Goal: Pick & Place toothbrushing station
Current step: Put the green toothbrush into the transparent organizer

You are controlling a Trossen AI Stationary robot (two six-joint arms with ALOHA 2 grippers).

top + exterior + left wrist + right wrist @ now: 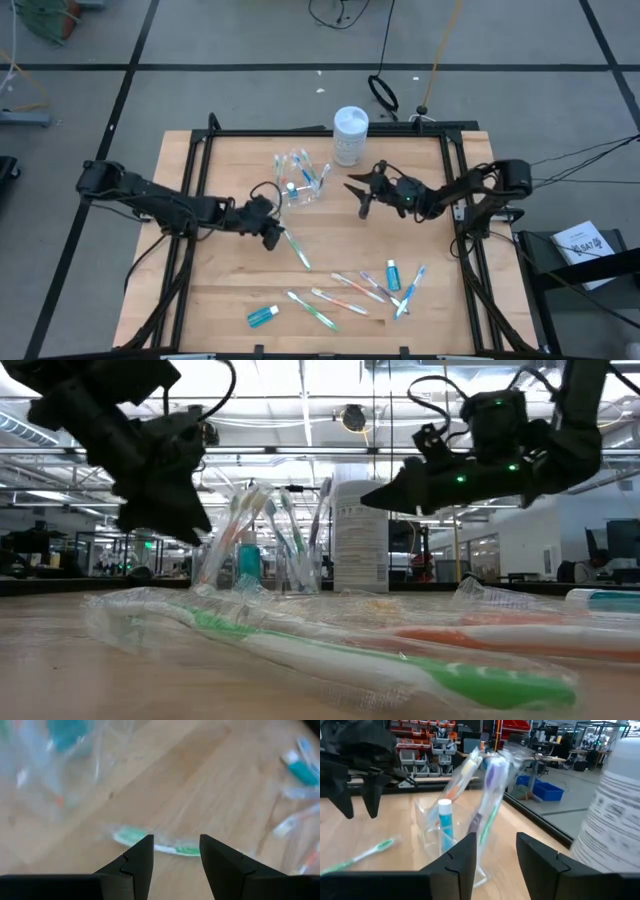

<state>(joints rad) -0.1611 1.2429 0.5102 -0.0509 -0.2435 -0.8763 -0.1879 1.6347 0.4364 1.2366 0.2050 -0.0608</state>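
Green toothbrush [165, 847] lies flat crosswise beneath left end effector's [176, 851] parted, empty fingers.

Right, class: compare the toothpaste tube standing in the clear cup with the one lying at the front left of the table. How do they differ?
The tube in the cup stands upright; the front-left tube lies flat on the wood. The first sits inside the clear cup among toothbrushes; the second lies alone on the table, apart from the loose brushes. The first is near the white canister at the back; the second is near the front edge. Both are small and teal.
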